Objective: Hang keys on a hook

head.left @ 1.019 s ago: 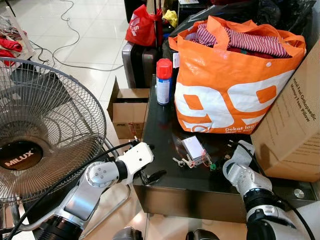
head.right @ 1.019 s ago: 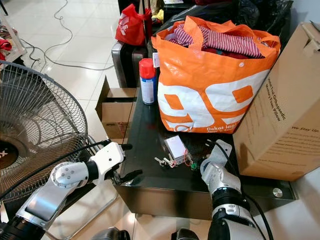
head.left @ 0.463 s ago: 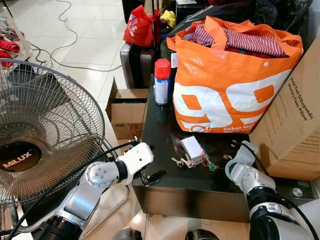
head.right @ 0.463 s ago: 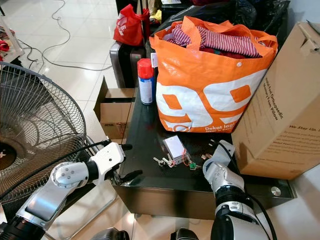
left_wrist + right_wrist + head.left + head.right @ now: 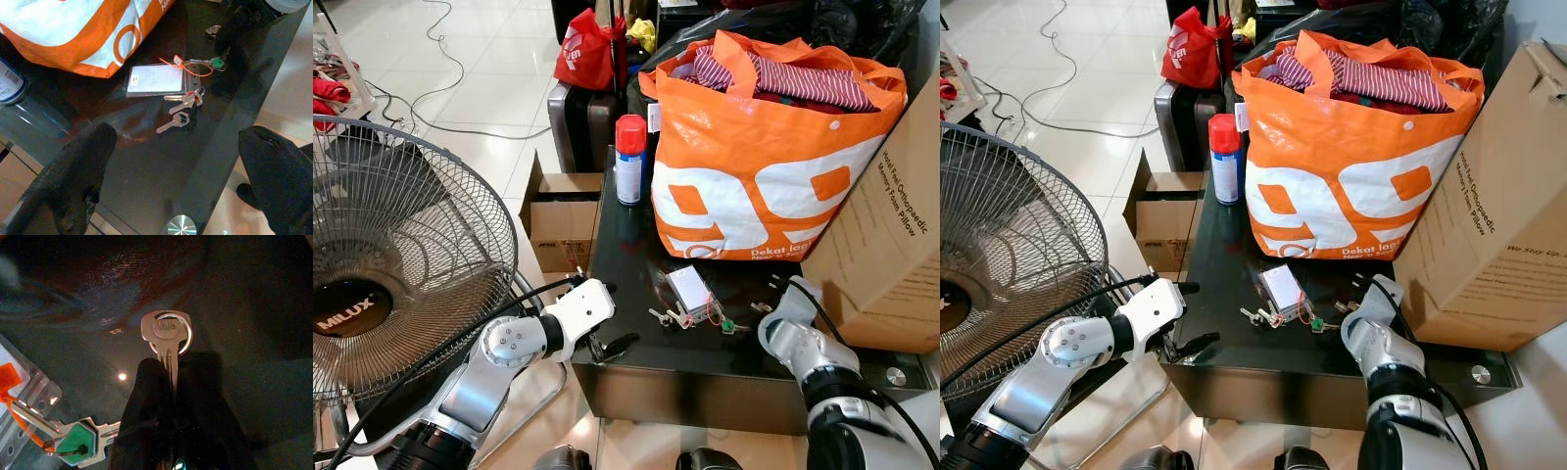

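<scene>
Lying flat on the black glass table (image 5: 626, 255), the keys (image 5: 182, 105) are sitting beside a white card holder (image 5: 155, 79), with an orange tie and a green-capped key (image 5: 73, 444) at the end nearer the right pincer (image 5: 166, 382). A separate Yale key (image 5: 166, 340) is resting directly ahead of that pincer's tips. Compared with a second ago, the right pincer is sitting slightly further to the right, farther from the bunch; pickup looks imminent but not done. Its fingers are appearing pressed together over the Yale key's blade, apparently pinching it, though the dark view leaves this uncertain. The left pincer (image 5: 171, 161) is hovering at the table's near edge, spread wide, holding nothing. No hook identifiable.
</scene>
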Tool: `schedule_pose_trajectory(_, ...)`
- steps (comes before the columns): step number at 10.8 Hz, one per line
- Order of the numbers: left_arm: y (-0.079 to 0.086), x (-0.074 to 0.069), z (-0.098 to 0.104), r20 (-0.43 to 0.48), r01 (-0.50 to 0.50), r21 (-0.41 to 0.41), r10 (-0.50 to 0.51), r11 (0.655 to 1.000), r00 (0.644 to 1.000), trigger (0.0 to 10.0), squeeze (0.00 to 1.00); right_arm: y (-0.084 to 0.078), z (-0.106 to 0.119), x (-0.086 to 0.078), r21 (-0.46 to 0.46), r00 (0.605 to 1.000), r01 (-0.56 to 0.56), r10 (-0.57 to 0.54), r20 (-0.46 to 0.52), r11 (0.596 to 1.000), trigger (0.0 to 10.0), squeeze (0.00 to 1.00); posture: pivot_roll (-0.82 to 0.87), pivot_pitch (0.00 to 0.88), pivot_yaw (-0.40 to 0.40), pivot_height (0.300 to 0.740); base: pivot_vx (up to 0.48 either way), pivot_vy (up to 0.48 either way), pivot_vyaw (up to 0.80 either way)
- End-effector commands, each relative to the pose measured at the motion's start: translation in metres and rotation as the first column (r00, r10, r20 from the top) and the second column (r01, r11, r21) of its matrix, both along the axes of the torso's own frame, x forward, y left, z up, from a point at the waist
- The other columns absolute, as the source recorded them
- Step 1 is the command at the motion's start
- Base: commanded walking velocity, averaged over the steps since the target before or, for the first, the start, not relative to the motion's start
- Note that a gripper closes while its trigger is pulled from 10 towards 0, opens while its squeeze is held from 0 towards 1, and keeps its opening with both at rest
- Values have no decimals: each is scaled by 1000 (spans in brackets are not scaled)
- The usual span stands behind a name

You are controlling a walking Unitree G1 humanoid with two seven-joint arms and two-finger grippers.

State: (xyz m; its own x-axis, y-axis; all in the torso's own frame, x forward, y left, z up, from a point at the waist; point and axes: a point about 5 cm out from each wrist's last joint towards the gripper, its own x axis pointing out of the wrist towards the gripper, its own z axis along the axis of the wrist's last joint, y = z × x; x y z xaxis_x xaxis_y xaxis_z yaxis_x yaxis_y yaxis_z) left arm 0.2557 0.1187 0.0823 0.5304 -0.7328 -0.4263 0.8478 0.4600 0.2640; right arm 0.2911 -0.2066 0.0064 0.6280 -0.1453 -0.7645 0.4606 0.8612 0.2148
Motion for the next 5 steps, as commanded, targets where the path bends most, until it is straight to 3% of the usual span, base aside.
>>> schedule_pose_trajectory(1,0,1,-2,-4,2,9,-2,1000,1000,10000,0,4,-5,-5,30,999,-23,23,-24,999,0,0,-80,80,37,740,0,0,0)
schedule_pose_trajectory(2,1,1,0,5,-7,4,7,1000,1000,10000,0,10,12,0,5,973,-205,203,111,979,0,0,-80,68,34,740,0,0,0)
schedule_pose_trajectory(3,3,1,0,6,-12,1,12,1000,1000,10000,0,17,29,-2,2,919,-338,330,215,941,0,0,-89,51,37,740,0,0,0)
schedule_pose_trajectory(4,3,1,-1,6,-17,1,17,1000,1000,10000,0,17,35,-7,20,901,-375,360,242,927,0,0,-93,43,39,740,0,0,0)
schedule_pose_trajectory(5,1,2,-2,10,-22,-6,22,1000,1000,10000,0,6,35,-16,-87,882,-419,428,197,904,0,0,-104,13,46,740,0,0,0)
